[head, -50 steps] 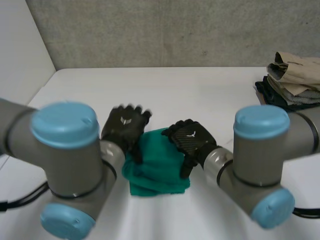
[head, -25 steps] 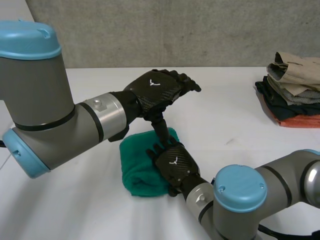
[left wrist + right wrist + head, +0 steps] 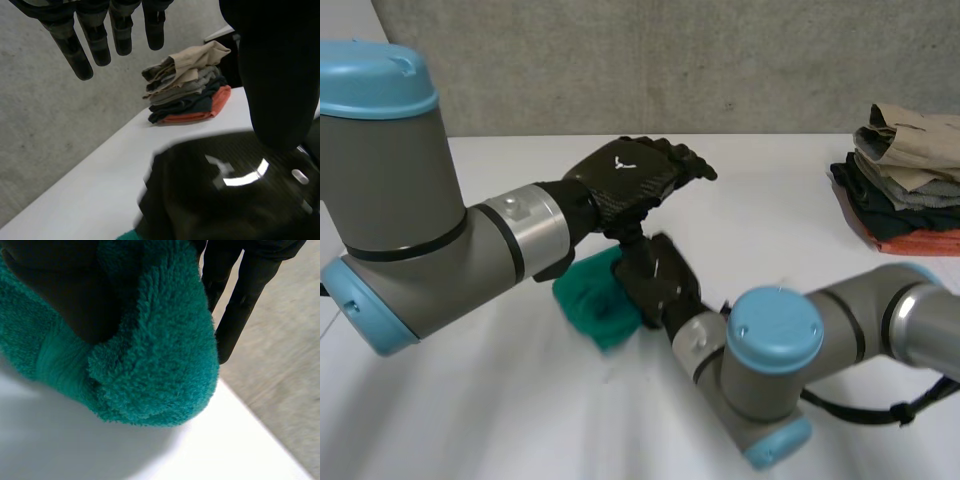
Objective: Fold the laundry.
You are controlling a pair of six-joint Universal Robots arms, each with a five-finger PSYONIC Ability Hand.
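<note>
A folded green towel [image 3: 592, 300] sits tilted and bunched near the table's front middle. My right hand [image 3: 655, 280] is shut on its right side. In the right wrist view the towel [image 3: 150, 365] is pinched between the thumb and the fingers [image 3: 240, 300], and its fluffy fold bulges out below the hand. My left hand [image 3: 625, 180] hovers open just above the right hand and the towel, touching neither. Its straight fingers [image 3: 95, 35] hang in the air, and the back of the right hand [image 3: 235, 200] lies under its palm.
A stack of folded clothes [image 3: 905, 190] in tan, grey, dark and orange stands at the table's right edge, also seen beyond the left hand's fingers [image 3: 187, 85]. The white table [image 3: 770, 200] ends at a grey wall behind.
The right hand went from flat on the towel to shut on it, and the towel has bunched up and shifted left. The left hand rose from the towel, then stayed put.
</note>
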